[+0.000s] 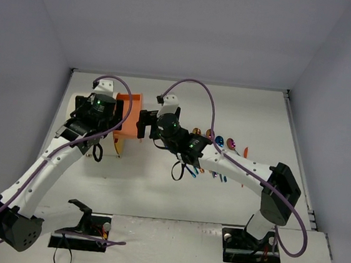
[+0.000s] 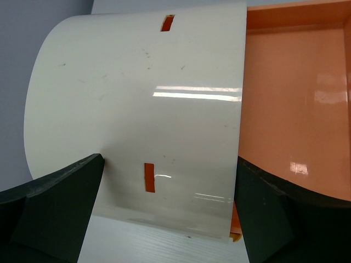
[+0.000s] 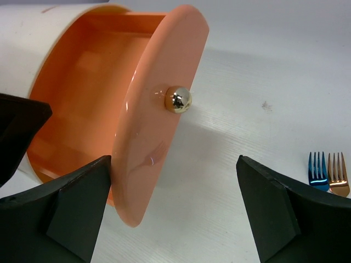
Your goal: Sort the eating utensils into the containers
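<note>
Black fingers (image 3: 66, 208) of the right gripper (image 3: 173, 159) stand wide apart, holding nothing, facing the brass knob (image 3: 179, 99) of the orange drawer (image 3: 159, 131). Equally spread, the left gripper (image 2: 169, 158) hovers over the cream cabinet (image 2: 137, 98). The utensils (image 1: 215, 141) lie on the table (image 1: 144, 191), right of the drawer.

We get bright, even light from overhead in all three views, so shadows stay soft, like the pale one on the white table (image 3: 230, 181) under the orange drawer (image 3: 153, 126) just ahead of the right pincer (image 3: 174, 159). Between the left pincer's (image 2: 169, 160) fingers (image 2: 55, 208), a white streak of glare crosses the glossy cream cabinet (image 2: 109, 93), with fainter patches on the drawer beside the right finger. The brass knob (image 3: 179, 99) glints sharply, while both pincers' near fingers look dark and slightly soft.
</note>
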Controlling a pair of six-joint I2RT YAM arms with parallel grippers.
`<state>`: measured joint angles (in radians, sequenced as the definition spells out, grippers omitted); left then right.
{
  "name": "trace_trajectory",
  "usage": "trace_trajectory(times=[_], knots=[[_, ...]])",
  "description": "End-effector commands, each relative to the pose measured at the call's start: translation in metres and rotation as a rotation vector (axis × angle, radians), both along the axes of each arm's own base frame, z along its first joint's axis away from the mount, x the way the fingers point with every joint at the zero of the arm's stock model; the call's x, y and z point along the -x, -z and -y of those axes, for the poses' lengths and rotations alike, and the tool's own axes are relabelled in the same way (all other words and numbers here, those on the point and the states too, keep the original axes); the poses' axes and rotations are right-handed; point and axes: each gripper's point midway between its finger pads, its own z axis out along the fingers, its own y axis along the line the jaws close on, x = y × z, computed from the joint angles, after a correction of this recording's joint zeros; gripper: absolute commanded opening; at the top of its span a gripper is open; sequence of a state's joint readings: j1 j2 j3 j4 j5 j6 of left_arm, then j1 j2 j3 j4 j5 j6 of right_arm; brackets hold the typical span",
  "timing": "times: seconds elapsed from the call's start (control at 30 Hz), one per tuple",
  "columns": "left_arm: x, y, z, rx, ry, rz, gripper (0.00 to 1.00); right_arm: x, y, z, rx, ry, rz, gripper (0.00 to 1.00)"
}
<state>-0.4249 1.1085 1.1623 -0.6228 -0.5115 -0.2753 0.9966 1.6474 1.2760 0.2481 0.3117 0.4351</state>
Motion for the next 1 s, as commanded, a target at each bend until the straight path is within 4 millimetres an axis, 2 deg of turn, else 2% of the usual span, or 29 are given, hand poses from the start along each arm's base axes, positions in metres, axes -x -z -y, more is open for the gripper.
trace_trajectory(times=[0.0, 0.17, 0.27, 0.4, 0.53, 0.67, 0.77, 0.9, 0.97], knots=[[0.002, -0.007, -0.012, -0.009, -0.037, 0.026, 0.93, -0.004, -0.048, 0.010, -0.109, 0.076, 0.079, 0.91], [0.002, -0.008, -0.011, -0.006, -0.035, 0.027, 0.93, -0.002, -0.049, 0.010, -0.106, 0.073, 0.080, 0.90], [0.003, -0.010, -0.010, 0.007, -0.031, 0.034, 0.93, 0.000, -0.059, 0.010, -0.114, 0.055, 0.093, 0.90], [0.001, -0.033, -0.005, 0.049, -0.011, 0.089, 0.93, 0.005, -0.081, 0.018, -0.110, 0.030, 0.139, 0.90], [0.001, -0.062, 0.001, 0.089, 0.029, 0.150, 0.93, 0.003, -0.087, 0.041, -0.060, 0.040, 0.149, 0.90], [0.004, -0.089, 0.009, 0.138, 0.078, 0.208, 0.93, -0.004, -0.063, 0.081, -0.018, 0.082, 0.095, 0.90], [0.007, -0.105, 0.016, 0.172, 0.127, 0.240, 0.93, -0.013, -0.045, 0.126, -0.007, 0.158, 0.045, 0.88], [0.013, -0.115, 0.021, 0.202, 0.165, 0.264, 0.93, -0.015, 0.000, 0.180, 0.086, 0.238, -0.048, 0.84], [0.017, -0.115, 0.022, 0.208, 0.181, 0.266, 0.93, -0.012, 0.025, 0.199, 0.104, 0.243, -0.115, 0.81]])
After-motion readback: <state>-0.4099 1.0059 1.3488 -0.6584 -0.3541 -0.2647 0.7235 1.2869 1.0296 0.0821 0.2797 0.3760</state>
